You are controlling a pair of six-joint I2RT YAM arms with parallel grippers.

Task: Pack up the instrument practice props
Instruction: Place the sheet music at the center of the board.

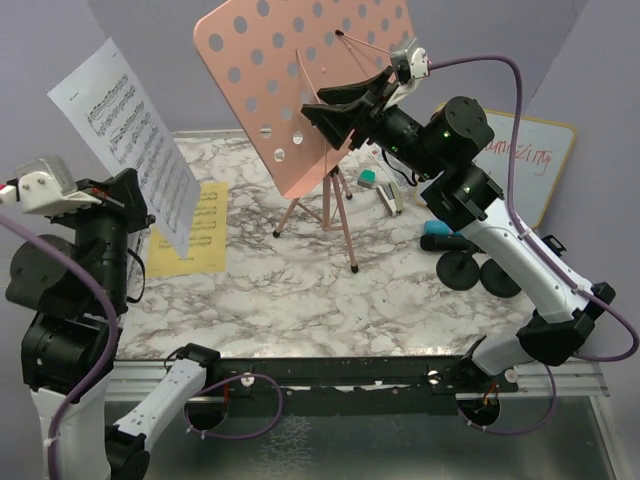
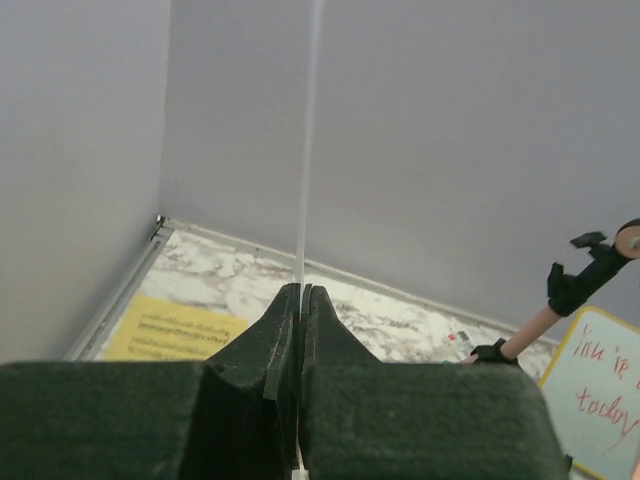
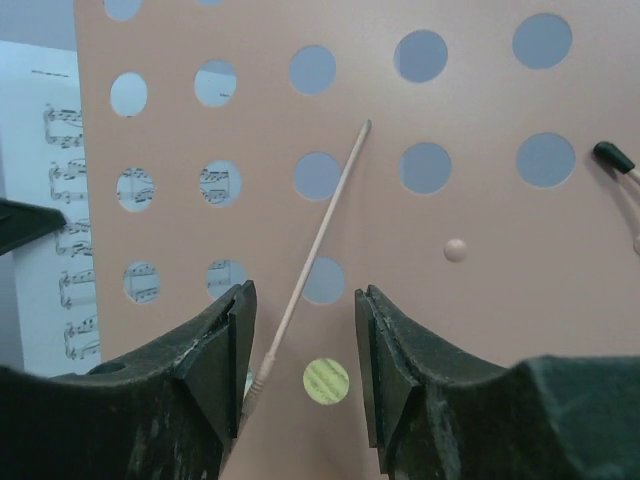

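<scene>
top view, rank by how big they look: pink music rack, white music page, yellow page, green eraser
1. pink music rack
2. white music page, raised nearer the camera
3. yellow page, partly covered
4. green eraser

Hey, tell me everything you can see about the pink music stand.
The pink music stand is a flat, metal-looking panel punched with round holes, tilted, on three thin tripod legs standing on the marble table. A thin wire arm lies across it, passing between the fingers of the open right gripper.
</scene>
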